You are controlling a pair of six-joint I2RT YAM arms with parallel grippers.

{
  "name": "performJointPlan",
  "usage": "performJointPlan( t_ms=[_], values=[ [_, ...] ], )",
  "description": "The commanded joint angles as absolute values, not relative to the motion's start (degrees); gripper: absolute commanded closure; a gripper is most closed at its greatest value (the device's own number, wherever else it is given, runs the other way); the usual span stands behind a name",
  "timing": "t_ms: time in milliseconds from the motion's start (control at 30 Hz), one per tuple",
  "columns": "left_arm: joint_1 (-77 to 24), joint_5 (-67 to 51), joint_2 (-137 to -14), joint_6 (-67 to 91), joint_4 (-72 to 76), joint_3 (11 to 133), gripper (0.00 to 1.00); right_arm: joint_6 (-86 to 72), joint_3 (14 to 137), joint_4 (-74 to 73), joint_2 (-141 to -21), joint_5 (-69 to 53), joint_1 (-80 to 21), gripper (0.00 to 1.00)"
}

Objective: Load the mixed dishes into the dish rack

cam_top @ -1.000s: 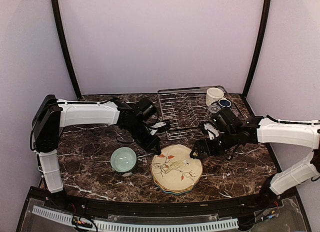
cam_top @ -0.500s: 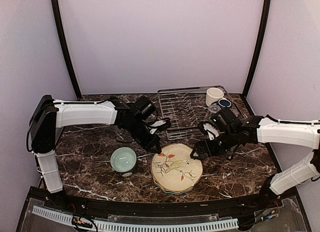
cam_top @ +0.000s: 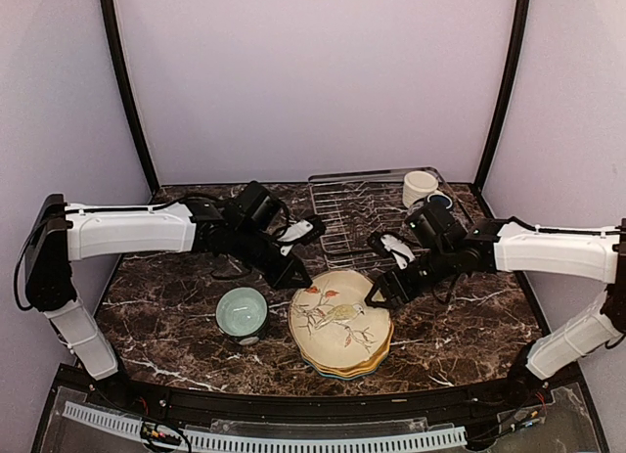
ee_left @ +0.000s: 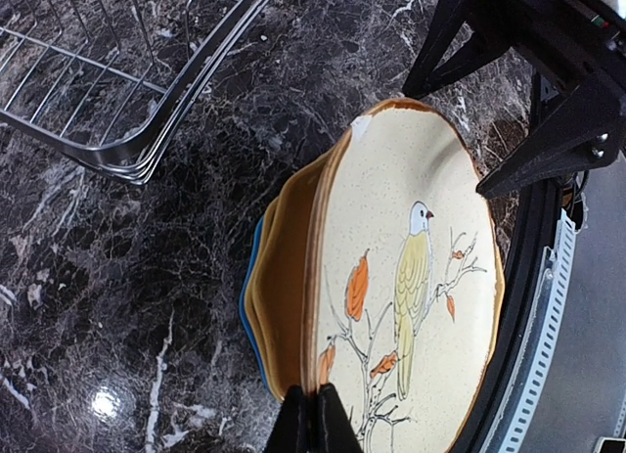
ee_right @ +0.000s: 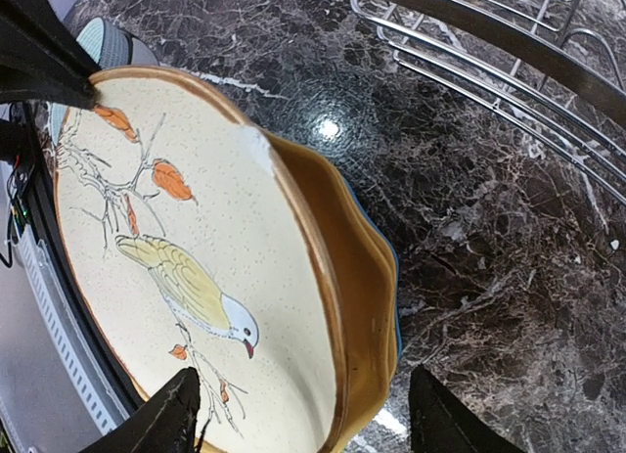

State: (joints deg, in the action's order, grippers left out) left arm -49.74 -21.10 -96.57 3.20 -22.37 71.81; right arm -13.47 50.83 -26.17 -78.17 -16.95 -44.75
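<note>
We see a dark marble table between lilac walls; the left gripper, pressed together, touches the plate stack at ten o'clock, the right gripper spread at two.

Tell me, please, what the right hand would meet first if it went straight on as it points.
Most likely the rim of the cream bird plate, top of the stack: the open right hand straddles that rim, though depth is unclear.
</note>
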Motion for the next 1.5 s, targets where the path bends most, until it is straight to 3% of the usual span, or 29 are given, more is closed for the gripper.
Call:
performJointPlan(
  t_ms=[0, 433, 467, 567, 833, 933, 1200, 1333, 1467],
  values=[
    [-50.01, -21.99, -92.28, 0.37, -16.9, 70.18, 0.99, -7.51, 52.29, -23.0, -80.06, -19.42, -45.02, 0.33],
    [-49.97, -23.2, -90.63, -1.1, -12.54, 66.95, 0.99, -2.14, 50.01, -14.92, -84.04, -31.23, -43.28, 0.67],
    [-49.95, -23.07, -90.62, -1.2, -12.32, 66.72, 0.99, -1.97, 49.82, -14.46, -84.13, -31.95, -43.08, 0.71],
    [-50.0, -22.56, -90.53, -1.44, -12.23, 66.55, 0.99, -1.53, 49.61, -13.92, -84.32, -33.49, -42.74, 1.0],
    [-50.0, -19.98, -89.15, -2.47, -12.89, 66.62, 0.99, -1.54, 49.13, -14.2, -81.57, -34.62, -41.13, 1.0],
    [-50.01, -19.17, -87.72, -2.73, -12.91, 66.73, 0.93, -1.61, 49.5, -14.62, -78.91, -34.93, -40.05, 1.0],
    [-49.97, -15.75, -81.8, -1.46, -12.43, 66.87, 0.6, -1.72, 53.59, -17.08, -71.29, -33.36, -35.41, 1.0],
    [-49.99, -11.01, -78.97, -0.34, -10.98, 65.58, 0.37, -0.47, 58.02, -19.71, -69.48, -31.96, -31.99, 1.0],
    [-49.99, -6.03, -78.7, 1.47, -10.97, 66.0, 0.29, 3.04, 64.08, -21.47, -68.8, -26.91, -28.59, 1.0]
  ],
)
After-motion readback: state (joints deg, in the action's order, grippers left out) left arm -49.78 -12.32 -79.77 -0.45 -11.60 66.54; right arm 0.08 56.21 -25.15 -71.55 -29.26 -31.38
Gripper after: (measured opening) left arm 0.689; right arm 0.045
